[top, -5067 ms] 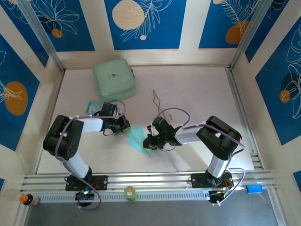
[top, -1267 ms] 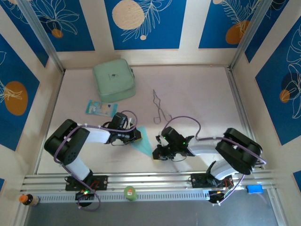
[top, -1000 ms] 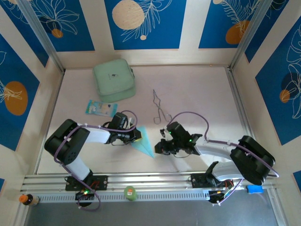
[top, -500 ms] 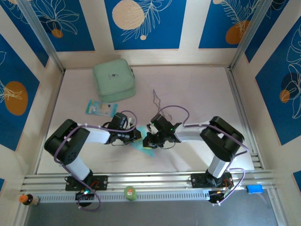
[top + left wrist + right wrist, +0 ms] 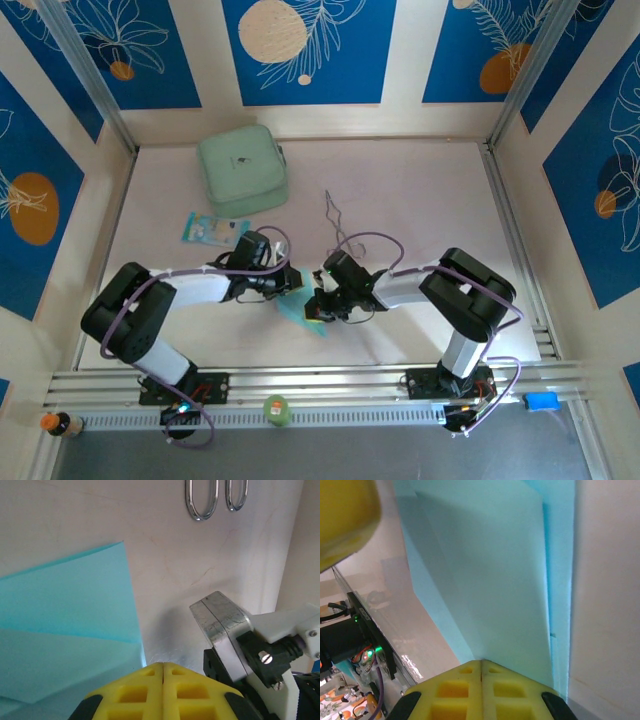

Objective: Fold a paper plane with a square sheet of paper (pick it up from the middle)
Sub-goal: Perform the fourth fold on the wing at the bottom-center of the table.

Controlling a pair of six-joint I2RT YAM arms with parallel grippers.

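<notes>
The cyan paper (image 5: 301, 313), folded into a tapering layered shape, sits between my two grippers near the table's front middle. My right gripper (image 5: 317, 307) is shut on it. In the right wrist view the yellow fingertips (image 5: 481, 663) meet on the folded layers of paper (image 5: 485, 575). My left gripper (image 5: 289, 289) is shut, with its tips (image 5: 163, 665) at the paper's edge. From the left wrist, the paper (image 5: 65, 620) spreads to the left and runs under the left finger. I cannot see any paper between the left jaws.
Metal tongs (image 5: 336, 216) lie just behind the grippers, their loops (image 5: 202, 500) close ahead of the left gripper. A mint-green case (image 5: 243, 170) sits at the back left. A blue-and-white packet (image 5: 214, 230) lies by the left arm.
A second ago the right gripper stood to the right of the flat paper. It has moved left and shut on it. The paper lies folded between the grippers, and the left arm has shifted slightly.
</notes>
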